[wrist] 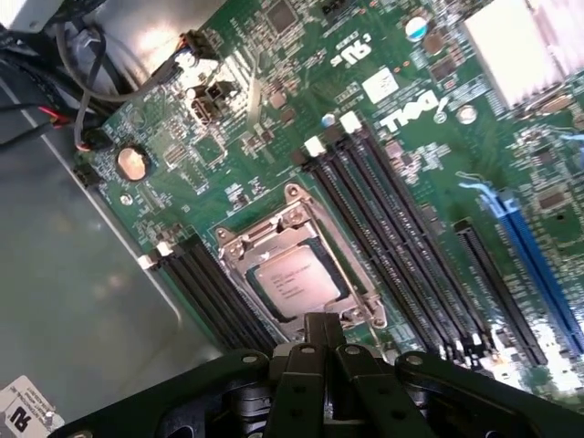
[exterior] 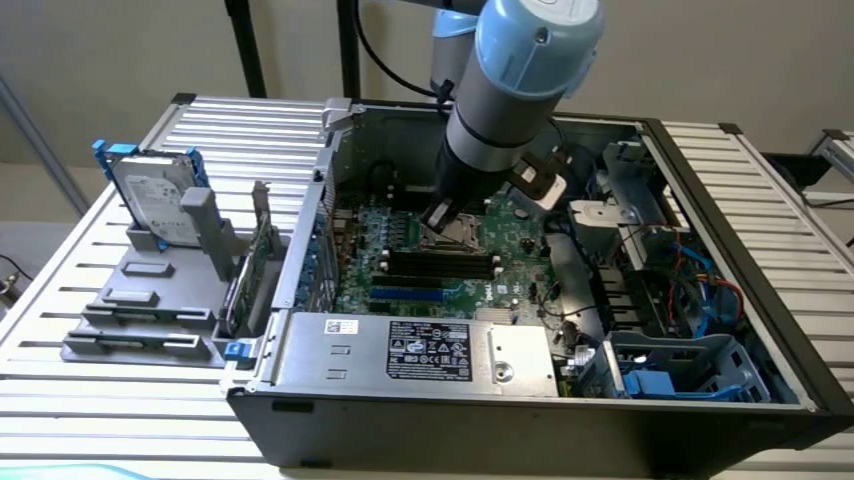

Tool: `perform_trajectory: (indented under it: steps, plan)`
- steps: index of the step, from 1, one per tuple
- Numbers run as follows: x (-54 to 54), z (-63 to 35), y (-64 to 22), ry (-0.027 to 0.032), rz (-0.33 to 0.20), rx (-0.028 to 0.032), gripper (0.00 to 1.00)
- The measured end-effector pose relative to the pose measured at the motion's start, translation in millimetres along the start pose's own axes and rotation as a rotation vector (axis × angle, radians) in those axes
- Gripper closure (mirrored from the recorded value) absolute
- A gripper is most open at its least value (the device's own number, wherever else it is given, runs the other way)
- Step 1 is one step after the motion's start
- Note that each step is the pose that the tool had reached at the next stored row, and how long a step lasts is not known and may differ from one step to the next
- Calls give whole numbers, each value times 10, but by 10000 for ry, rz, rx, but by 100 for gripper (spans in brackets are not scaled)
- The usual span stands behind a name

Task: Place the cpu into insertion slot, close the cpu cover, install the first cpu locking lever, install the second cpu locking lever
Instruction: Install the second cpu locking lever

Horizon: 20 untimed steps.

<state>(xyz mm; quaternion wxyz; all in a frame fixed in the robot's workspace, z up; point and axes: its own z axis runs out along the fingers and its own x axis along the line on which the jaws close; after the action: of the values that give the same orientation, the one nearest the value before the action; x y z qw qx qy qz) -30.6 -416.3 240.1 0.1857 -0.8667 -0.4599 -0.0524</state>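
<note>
End effector [wrist: 324, 351] clenched, empty, tips at cpu cover [wrist: 297, 265] edge, cpu [wrist: 294, 281] seated.

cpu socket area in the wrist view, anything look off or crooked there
Nothing stands out. The cpu lies flat and square inside the insertion slot, with the cpu cover down around it as a frame. The shut gripper sits at the cover's edge. The black memory slots alongside look straight.
</note>
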Motion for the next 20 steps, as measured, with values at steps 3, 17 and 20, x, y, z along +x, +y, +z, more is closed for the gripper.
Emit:
perform_trajectory:
  steps: [3,17,20]
  plan:
    - [-92,-40,27,0,2,-1,89]
    - [-239,-34,-121,157,415,-97,89]
    - [-273,-17,-160,182,508,-125,89]
